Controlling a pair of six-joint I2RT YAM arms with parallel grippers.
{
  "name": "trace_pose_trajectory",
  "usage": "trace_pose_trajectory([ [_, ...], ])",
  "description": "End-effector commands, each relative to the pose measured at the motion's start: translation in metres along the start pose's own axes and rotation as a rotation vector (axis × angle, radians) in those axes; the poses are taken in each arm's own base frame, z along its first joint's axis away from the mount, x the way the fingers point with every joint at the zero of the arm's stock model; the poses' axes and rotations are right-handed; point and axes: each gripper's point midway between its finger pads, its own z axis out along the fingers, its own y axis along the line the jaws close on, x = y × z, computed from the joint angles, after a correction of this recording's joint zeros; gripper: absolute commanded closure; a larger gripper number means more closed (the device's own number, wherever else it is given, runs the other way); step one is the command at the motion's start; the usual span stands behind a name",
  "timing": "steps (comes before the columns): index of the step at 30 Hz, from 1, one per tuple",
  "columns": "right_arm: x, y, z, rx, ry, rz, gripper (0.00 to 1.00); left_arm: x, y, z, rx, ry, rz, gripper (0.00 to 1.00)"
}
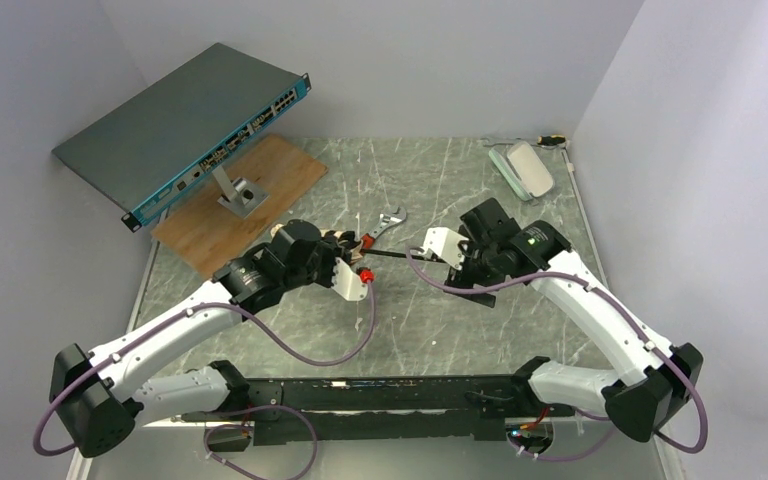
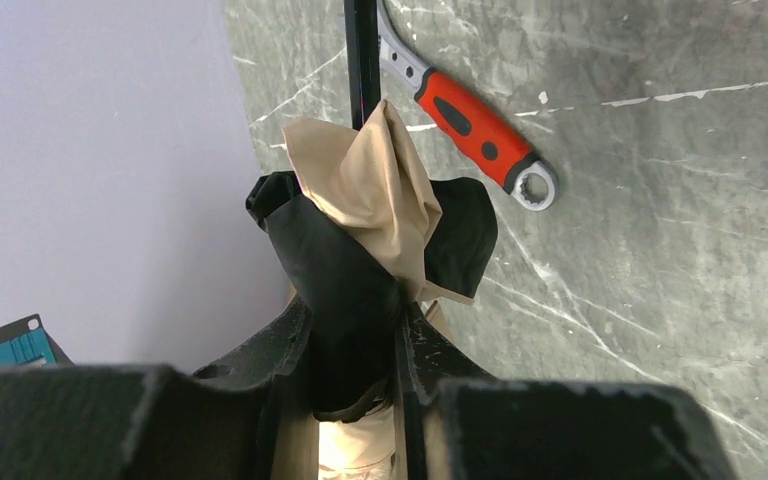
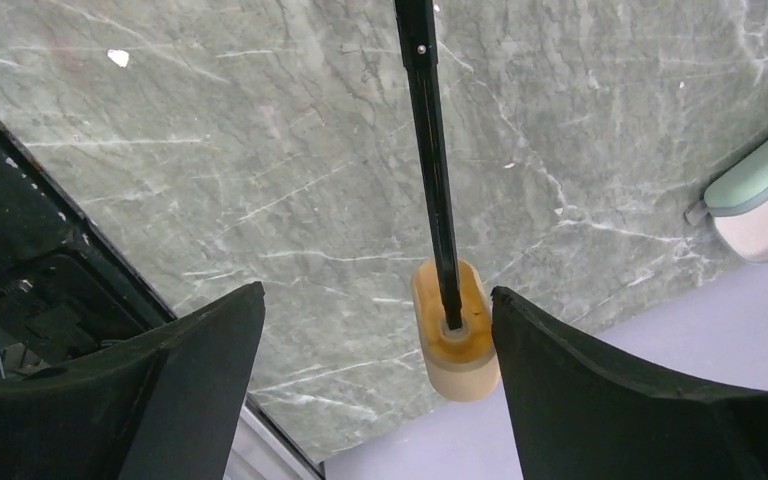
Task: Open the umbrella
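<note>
Here, crumpled tan umbrella (image 2: 372, 195), thin shaft (image 3: 430, 150), rounded knob (image 3: 457, 350)

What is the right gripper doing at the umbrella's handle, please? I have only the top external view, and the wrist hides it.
Observer: The right wrist view shows the right gripper open, with the cream knob of the umbrella between its jaws, not clamped.
Operator: Thank you. Does the left gripper hold the canopy?
Observer: Yes. In the left wrist view the left gripper is shut on the bundled fabric, tan outside with black lining showing.
</note>
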Motion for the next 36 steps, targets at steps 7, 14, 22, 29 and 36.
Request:
trace_pose_trajectory([
  [7, -0.012, -0.019, -0.03, 0.098, -0.078, 0.03, 0.12, -0.004, 0.0, -0.012, -0.006, -0.045, 0.018, 1.0],
  [14, -0.019, 0.004, -0.035, -0.057, -0.091, 0.005, 0.14, -0.005, 0.005, -0.01, -0.003, -0.038, -0.027, 1.0],
  [22, 0.023, 0.037, -0.015, -0.128, -0.017, -0.083, 0.07, -0.002, 0.005, -0.01, -0.005, -0.046, -0.038, 1.0],
  [29, 0.017, 0.025, -0.004, -0.066, -0.049, -0.078, 0.07, -0.018, 0.0, -0.019, 0.014, -0.14, -0.023, 1.0],
  [36, 0.012, 0.017, 0.002, -0.03, -0.062, -0.069, 0.07, -0.026, 0.0, -0.026, 0.012, -0.192, -0.022, 1.0],
])
